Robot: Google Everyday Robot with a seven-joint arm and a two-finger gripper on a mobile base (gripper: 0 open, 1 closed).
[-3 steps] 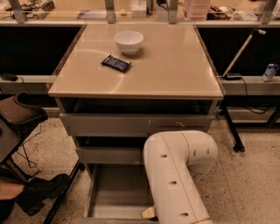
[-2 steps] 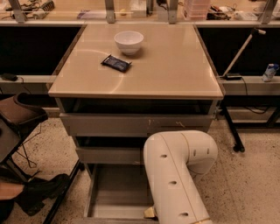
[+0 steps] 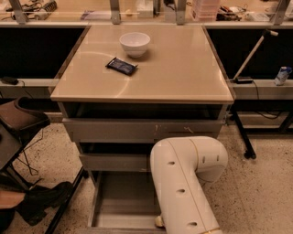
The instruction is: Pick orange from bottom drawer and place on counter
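Note:
The bottom drawer (image 3: 120, 201) is pulled open at the foot of the grey cabinet, and its grey tray floor shows. My white arm (image 3: 183, 183) reaches down over its right side. The gripper is hidden behind the arm at the lower frame edge. A small pale rounded bit (image 3: 159, 221) shows beside the arm at the drawer's front; I cannot tell what it is. The orange is hidden or out of view. The beige counter (image 3: 178, 68) tops the cabinet, with a white bowl (image 3: 134, 44) and a dark packet (image 3: 121, 66) on it.
Two grey drawer fronts (image 3: 137, 130) sit above the open drawer. A brown chair (image 3: 20, 119) and a black shoe (image 3: 43, 199) are at the left. A cluttered workbench (image 3: 146, 11) runs along the back. A black stand leg (image 3: 242, 137) is at the right.

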